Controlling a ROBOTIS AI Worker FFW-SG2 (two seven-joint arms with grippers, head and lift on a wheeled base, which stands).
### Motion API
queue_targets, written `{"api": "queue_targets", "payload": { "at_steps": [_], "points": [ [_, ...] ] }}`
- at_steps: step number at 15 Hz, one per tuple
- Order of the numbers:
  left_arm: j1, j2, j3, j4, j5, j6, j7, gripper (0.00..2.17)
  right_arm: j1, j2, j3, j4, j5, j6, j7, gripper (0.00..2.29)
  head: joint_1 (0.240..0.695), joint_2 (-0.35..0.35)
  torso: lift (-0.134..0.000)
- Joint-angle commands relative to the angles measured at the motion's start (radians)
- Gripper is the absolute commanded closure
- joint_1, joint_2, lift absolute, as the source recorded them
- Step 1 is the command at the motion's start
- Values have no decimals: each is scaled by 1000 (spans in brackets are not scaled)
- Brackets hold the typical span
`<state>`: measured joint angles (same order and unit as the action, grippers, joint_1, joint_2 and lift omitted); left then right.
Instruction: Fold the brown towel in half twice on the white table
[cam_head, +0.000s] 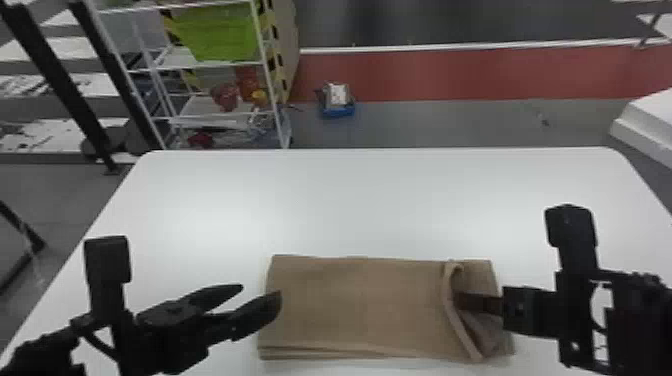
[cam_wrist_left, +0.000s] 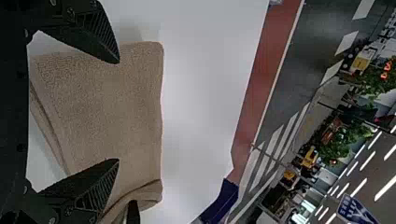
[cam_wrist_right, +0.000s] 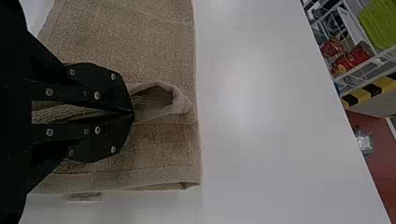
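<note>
The brown towel (cam_head: 360, 307) lies as a long folded band across the near part of the white worktop (cam_head: 350, 200), its right end rucked up. The right claw (cam_wrist_right: 132, 114) is clamped on cloth there, its fingers together; the left claw (cam_head: 260, 294) is at the left end, its fingers apart. The likely trouble is a shallow bite: the curled upper layer stands off flat cloth beneath, so if only that layer is pinched, a lift toward the left could peel it away and undo the first fold. With nothing pinning the left end, the whole towel might also drag or skew.
</note>
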<state>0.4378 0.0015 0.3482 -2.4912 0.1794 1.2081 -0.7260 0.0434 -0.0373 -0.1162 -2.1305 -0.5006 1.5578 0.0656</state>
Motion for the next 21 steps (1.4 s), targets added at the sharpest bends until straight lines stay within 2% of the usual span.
{"api": "queue_targets", "payload": {
  "at_steps": [1,3,6,8,10,11,14,15,17,18,19,20,21],
  "points": [
    [7,-4,-2,-5,29,0,-3,151,29,1,-34,-55,1,14,-1,950,695,110,-124],
    [15,-4,-9,-3,32,-25,-1,151,44,-6,-83,-95,-15,14,5,444,695,95,-124],
    [38,-4,-52,5,34,-117,27,151,72,-9,-189,-154,-38,14,56,174,695,40,-124],
    [62,-4,-89,23,35,-248,48,151,79,-19,-284,-177,-68,14,85,124,695,-9,-124],
    [68,-4,-132,75,29,-353,66,147,78,-59,-326,-177,-70,14,95,117,695,-55,-124],
    [64,-4,-161,114,11,-414,79,151,79,-65,-341,-177,-70,14,105,120,695,-83,-124],
    [29,-4,-238,226,-64,-482,117,218,101,-64,-364,-198,-78,14,129,124,695,-156,-124],
    [12,-4,-264,267,-90,-488,126,221,110,-64,-367,-204,-79,14,135,124,695,-165,-124],
    [6,-4,-302,307,-135,-518,157,363,113,-65,-402,-201,-99,14,155,124,695,-179,-124],
    [7,-4,-302,308,-133,-518,157,539,110,-65,-416,-200,-99,14,161,124,695,-185,-124],
    [18,-4,-302,293,-133,-506,168,1055,107,-69,-427,-200,-101,14,171,124,695,-200,-124],
    [32,-4,-302,264,-133,-476,172,1703,110,-69,-442,-203,-119,14,174,124,695,-209,-124],
    [44,-4,-308,244,-135,-472,177,2034,115,-70,-451,-204,-133,14,177,127,695,-214,-124]
  ]
}}
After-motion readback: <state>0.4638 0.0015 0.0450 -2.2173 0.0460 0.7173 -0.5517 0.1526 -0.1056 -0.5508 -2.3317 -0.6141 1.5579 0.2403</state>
